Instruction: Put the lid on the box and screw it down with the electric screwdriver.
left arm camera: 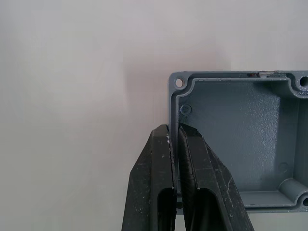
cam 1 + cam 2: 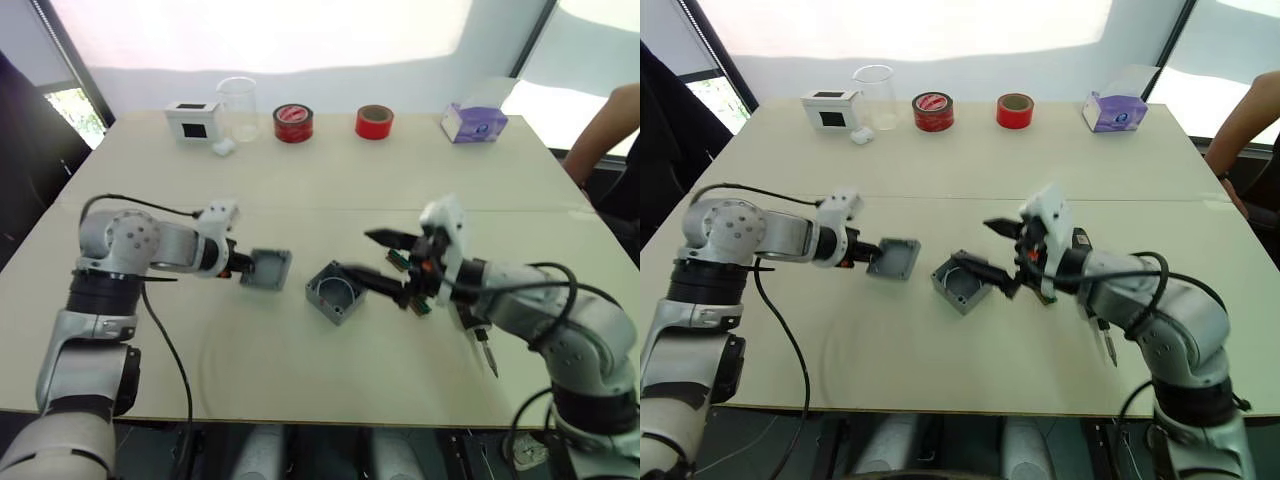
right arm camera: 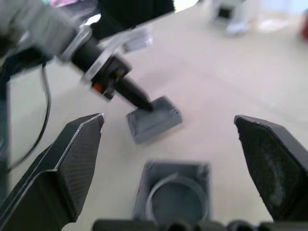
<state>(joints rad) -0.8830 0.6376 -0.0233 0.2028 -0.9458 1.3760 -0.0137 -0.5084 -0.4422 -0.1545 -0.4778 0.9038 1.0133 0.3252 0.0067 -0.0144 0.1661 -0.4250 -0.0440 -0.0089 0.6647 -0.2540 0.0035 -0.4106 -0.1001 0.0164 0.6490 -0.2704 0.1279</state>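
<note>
Black left gripper (image 1: pixel 177 139) is pinched shut on one rim wall of the lid (image 2: pixel 266 268), hollow side up, just left of the box (image 2: pixel 335 293). Lid looks like stiff, light cast metal, smooth and likely slippery; an edge pinch could let it swivel, so gripping mid-rim seems best. Right gripper (image 3: pixel 175 144) is spread wide and empty, hovering at the box's right side. Box sits open on the table (image 2: pixel 330 180), white ring inside. Electric screwdriver (image 2: pixel 484 349) lies right of the box, beneath the right forearm.
</note>
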